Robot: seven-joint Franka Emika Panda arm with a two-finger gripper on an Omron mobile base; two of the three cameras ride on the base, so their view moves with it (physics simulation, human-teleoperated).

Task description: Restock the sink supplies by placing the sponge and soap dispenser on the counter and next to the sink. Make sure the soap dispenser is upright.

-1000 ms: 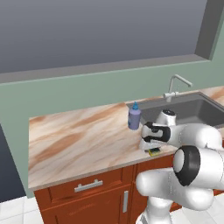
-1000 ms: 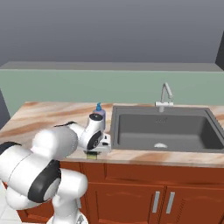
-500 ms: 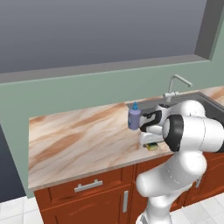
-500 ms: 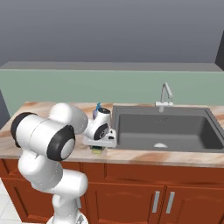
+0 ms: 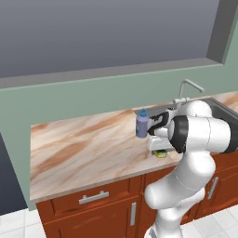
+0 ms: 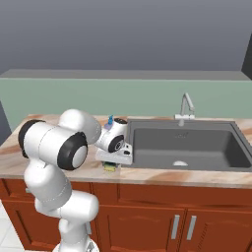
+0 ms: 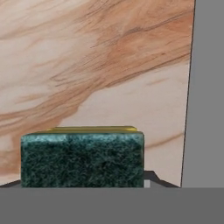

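Note:
The sponge, yellow with a dark green scrub top, lies on the counter near its front edge, just left of the sink. My gripper points down over it, a dark fingertip pressed against each end, shut on the sponge. The white hand hides most of the sponge in the left base view, and only a sliver of the sponge shows in the right base view. The soap dispenser stands upright just behind the hand; its blue pump top peeks over my arm.
A silver curved faucet rises behind the grey basin. The counter's front edge runs close under the hand. My bulky elbow stands between the base cameras and the hand. A green wall backs the counter.
My elbow has swung up and round while the hand stayed over the sponge. The sponge has shifted back from the counter's front edge with the hand; the soap dispenser has stayed where it was.

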